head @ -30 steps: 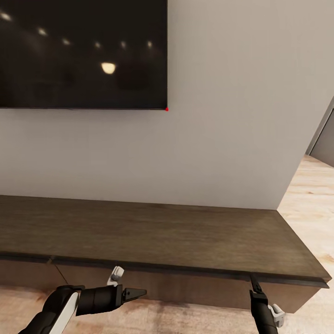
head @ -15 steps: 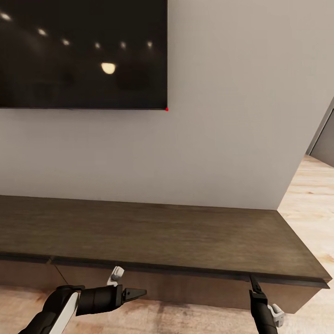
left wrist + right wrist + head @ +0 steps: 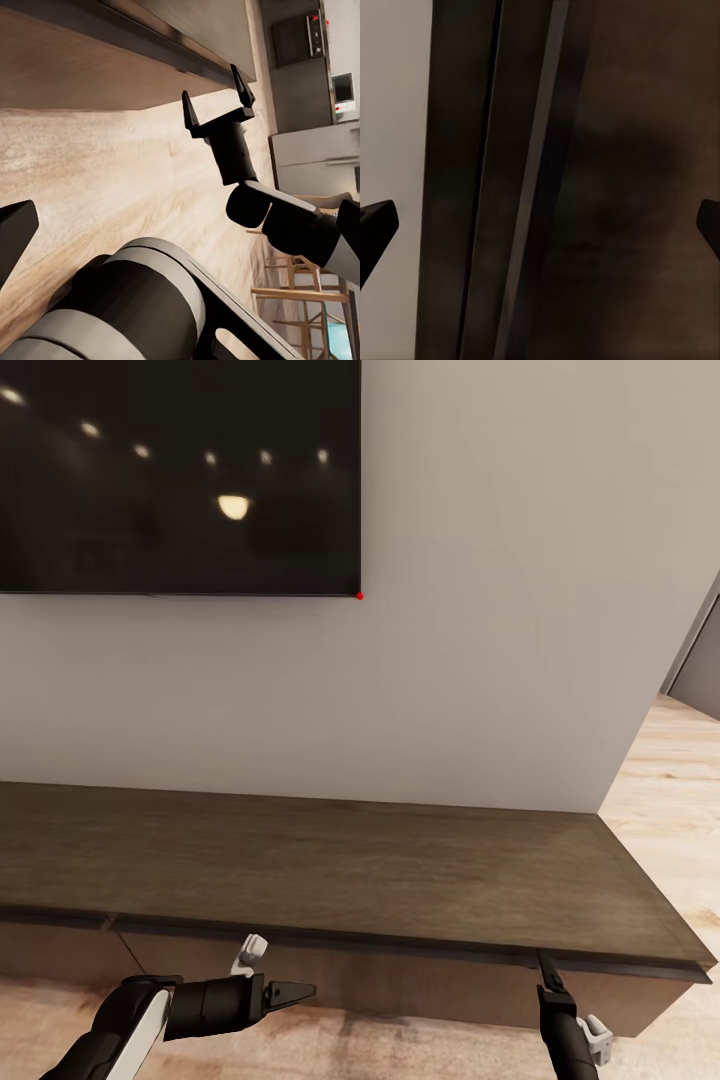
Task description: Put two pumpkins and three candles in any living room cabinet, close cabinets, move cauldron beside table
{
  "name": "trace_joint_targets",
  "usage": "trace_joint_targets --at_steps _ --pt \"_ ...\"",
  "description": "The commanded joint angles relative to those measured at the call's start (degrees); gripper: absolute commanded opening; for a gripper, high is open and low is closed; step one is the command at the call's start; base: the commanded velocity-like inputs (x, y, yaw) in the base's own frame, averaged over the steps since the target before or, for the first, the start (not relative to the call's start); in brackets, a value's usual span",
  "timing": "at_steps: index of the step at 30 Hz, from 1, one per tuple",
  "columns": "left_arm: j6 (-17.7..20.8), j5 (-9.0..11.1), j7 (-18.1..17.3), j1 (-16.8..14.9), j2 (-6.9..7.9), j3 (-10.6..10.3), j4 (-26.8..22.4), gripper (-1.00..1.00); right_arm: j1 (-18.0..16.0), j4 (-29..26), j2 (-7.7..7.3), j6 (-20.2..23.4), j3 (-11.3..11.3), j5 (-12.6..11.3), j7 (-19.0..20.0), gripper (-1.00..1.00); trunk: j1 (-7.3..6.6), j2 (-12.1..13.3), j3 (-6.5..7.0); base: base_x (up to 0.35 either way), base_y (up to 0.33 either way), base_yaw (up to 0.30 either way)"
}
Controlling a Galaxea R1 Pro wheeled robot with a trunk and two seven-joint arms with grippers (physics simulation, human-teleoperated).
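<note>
1. Head view: We face a long, low, dark-brown cabinet [image 3: 340,860] set against a pale wall, with a dark television [image 3: 180,475] hung above its left half. The cabinet's long axis runs left to right across the scene, and its drawer fronts face toward us. Its right end stops short of a strip of light wood floor [image 3: 660,790]. Our left gripper [image 3: 300,991] sits low and near, in front of the drawer fronts, pointing right along the cabinet's length, not into it. Our right gripper [image 3: 546,964] points away from us, its tips just at the cabinet's front top edge near the right end. We judge the right arm the nearer one for working that edge. No pumpkins, candles or cauldron are visible here.

2. Left wrist view: Looking along our left arm, we see the right gripper [image 3: 217,96] across the floor, its two fingers spread apart with nothing between them, right beside the underside lip of the cabinet [image 3: 112,52]. A kitchen area lies far beyond. Of our left gripper, one dark fingertip shows at each side edge of the frame; they stand wide apart.

3. Right wrist view: The cabinet's edge [image 3: 547,180] is very close, its dark seam running up and down between the right gripper's fingertips [image 3: 375,225], which stand wide apart and hold nothing.
</note>
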Motion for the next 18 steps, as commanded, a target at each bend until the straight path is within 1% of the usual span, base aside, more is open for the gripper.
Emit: trace_joint_targets --at_steps 1,4,5,18 --pt "0.2 0.1 -0.1 0.0 0.04 -0.1 0.0 1.0 0.0 0.1 -0.02 -0.2 0.3 -0.5 0.2 1.0 -0.01 0.0 -0.05 0.002 0.0 0.0" --pt "0.2 0.1 -0.1 0.0 0.04 -0.1 0.0 1.0 0.0 0.0 -0.01 -0.2 0.4 -0.4 0.2 1.0 -0.01 0.0 -0.05 0.001 0.0 0.0" --pt "0.2 0.1 -0.1 0.0 0.05 -0.1 0.0 1.0 0.0 0.0 -0.01 -0.3 0.4 -0.4 0.2 -1.0 -0.01 0.0 -0.05 0.0 0.0 0.0" --pt "0.2 0.1 -0.1 0.0 -0.01 -0.1 0.0 1.0 0.0 0.0 -0.09 -0.2 0.4 -0.3 0.1 -1.0 -0.01 0.0 -0.05 0.0 0.0 0.0"
